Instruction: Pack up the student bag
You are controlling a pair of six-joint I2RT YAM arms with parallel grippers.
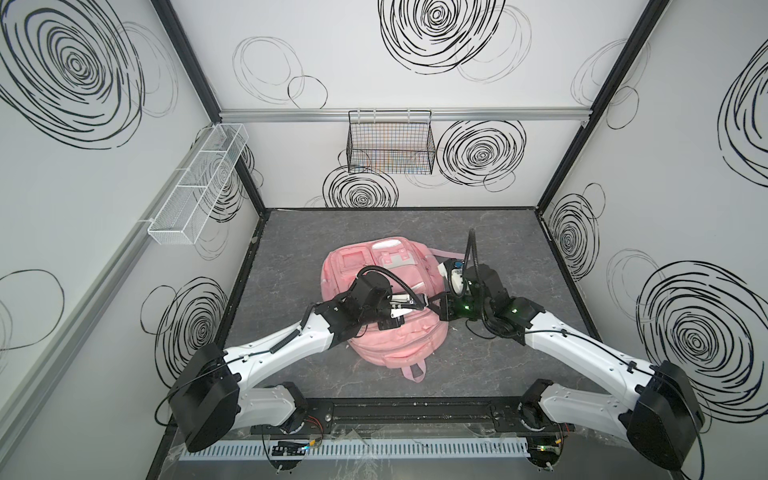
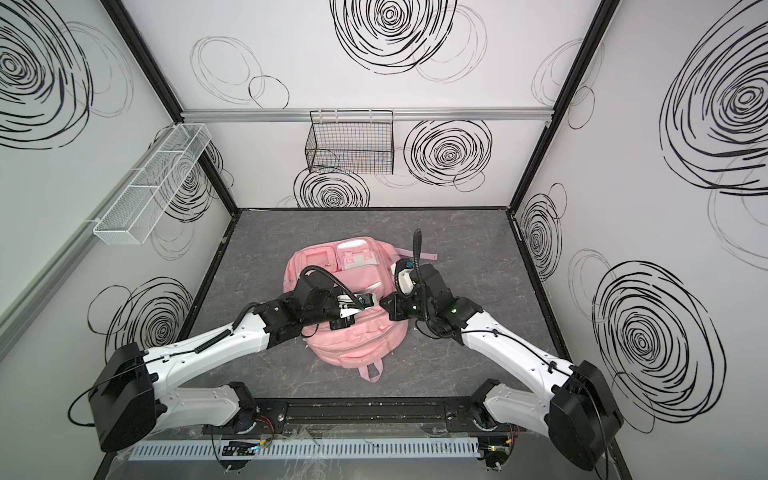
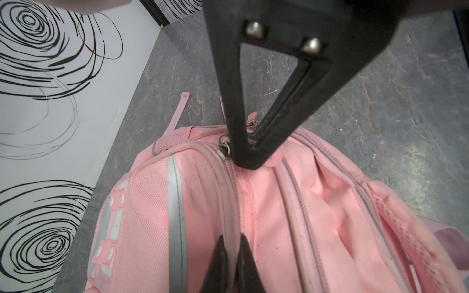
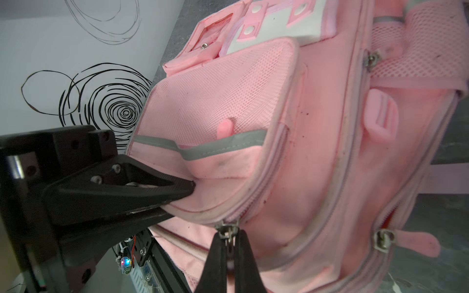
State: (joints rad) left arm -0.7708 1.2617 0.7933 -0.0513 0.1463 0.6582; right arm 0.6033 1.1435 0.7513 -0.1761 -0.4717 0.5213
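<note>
Right, at the bottom corners of both top views the two arms reach in and meet over the student bag (image 1: 399, 336). It lies flat on the grey table (image 1: 519, 249) at frame centre, pockets up, carry loop (image 1: 415, 372) toward the bottom edge. Left gripper (image 3: 232, 242): fingers pressed together, pinching a ridge of pink fabric along a zipper line on the bag's front, lower middle of the left wrist view. Right gripper (image 4: 230, 239): fingers closed on a metal zipper pull (image 4: 228, 230) at the corner of the front pocket, bottom middle of the right wrist view. Both gripper tips sit near each other on the bag. Farther back, a white mesh basket (image 1: 199, 187) hangs on the side wall at upper left of frame. A black wire basket (image 1: 390, 145) hangs on the back wall, upper centre; can't tell its contents.
</note>
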